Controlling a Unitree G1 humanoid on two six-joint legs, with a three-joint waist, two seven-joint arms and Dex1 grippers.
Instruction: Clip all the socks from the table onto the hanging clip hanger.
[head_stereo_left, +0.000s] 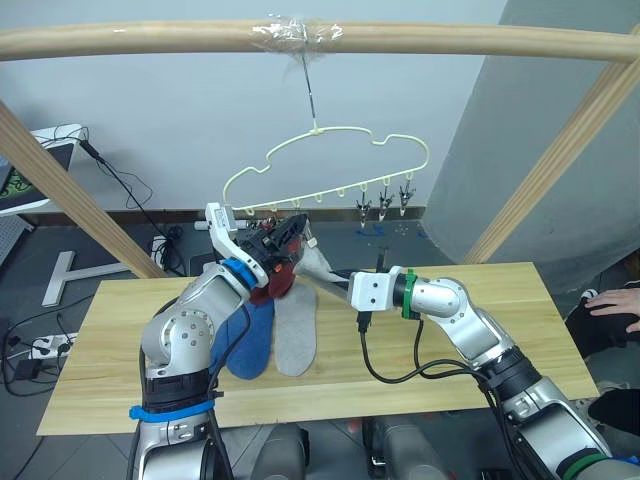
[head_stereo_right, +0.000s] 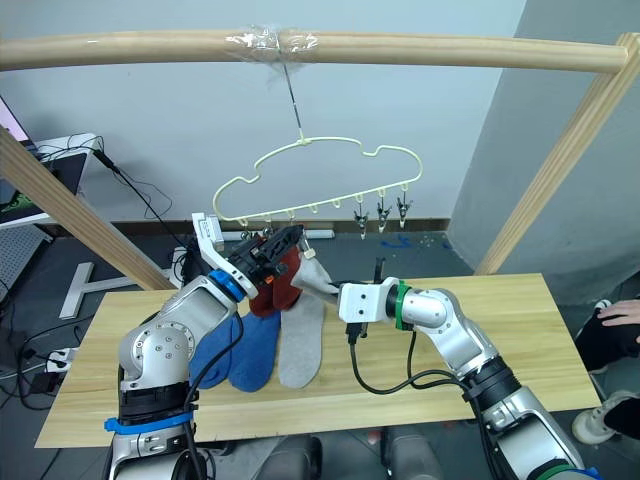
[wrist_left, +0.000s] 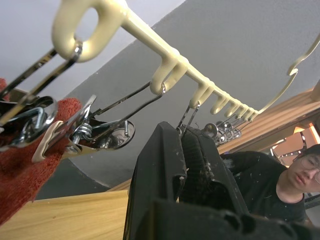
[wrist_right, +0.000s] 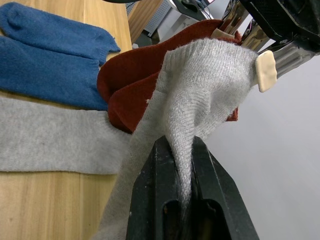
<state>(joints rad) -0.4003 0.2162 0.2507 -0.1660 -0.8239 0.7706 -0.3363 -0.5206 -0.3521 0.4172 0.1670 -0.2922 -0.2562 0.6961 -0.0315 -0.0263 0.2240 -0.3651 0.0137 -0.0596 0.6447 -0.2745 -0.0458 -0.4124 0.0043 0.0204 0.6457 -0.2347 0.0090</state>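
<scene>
A thin pale yellow-green wire clip hanger (head_stereo_left: 330, 165) with a wavy top hung by its metal hook from a taped spot on a thick wooden frame bar (head_stereo_left: 450, 42) above the long table of light yellowish wood (head_stereo_left: 500, 330). Three small dark metal clips (head_stereo_left: 385, 205) dangled free at the hanger's right end. At its left end, two rust red knit ankle socks (head_stereo_right: 272, 288) hung clipped, their fabric bunched just below the wire. The left gripper (head_stereo_left: 285, 238) was raised to that end of the hanger, its two black fingers (wrist_left: 165, 170) pressed on a metal clip (wrist_left: 192, 112) under the wire, beside the shiny clip (wrist_left: 90, 135) biting the red fabric. The right gripper (wrist_right: 180, 165) reached in from the right, its black fingers pinching a light grey knit sock (wrist_right: 200, 85) whose cuff was lifted up against the red socks and met a clip with a cream pad (wrist_right: 266, 71). On the table lay the second light grey sock (head_stereo_left: 295, 335) and, just to its left and touching it, two blue knit socks (head_stereo_left: 245, 345) side by side. A person (head_stereo_left: 615, 310) sat at the far right edge, beyond the table.
</scene>
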